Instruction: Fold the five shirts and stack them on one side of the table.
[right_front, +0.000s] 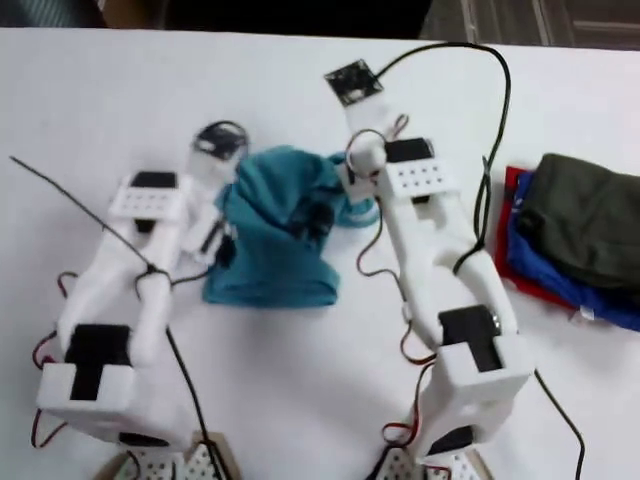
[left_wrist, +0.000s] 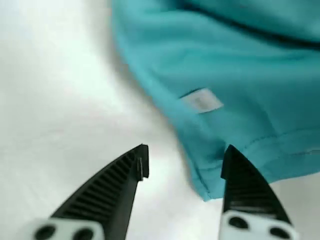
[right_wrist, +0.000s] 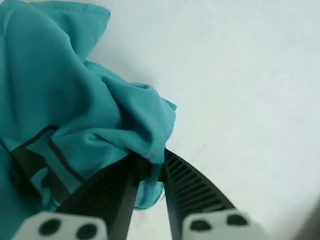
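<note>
- The right claw (right_wrist: 154, 165) is clamped on a bunched fold of the teal shirt (right_front: 275, 235), which lies crumpled mid-table (right_front: 120, 90) between the two arms.
- The left claw (left_wrist: 186, 155) is spread wide with nothing gripped, its jaws astride the shirt's hem corner.
- My judgement: the left claw should close squarely on that hem corner. Both claws should then draw apart, low over the table, to flatten the cloth before any fold. Folding from a bunch would likely leave a lumpy result.
- Count: four shirts. One is teal; three are in the stack (right_front: 580, 240) beside the right arm, with red lowest, blue next and dark green on top.
- Two arms, two claws.
</note>
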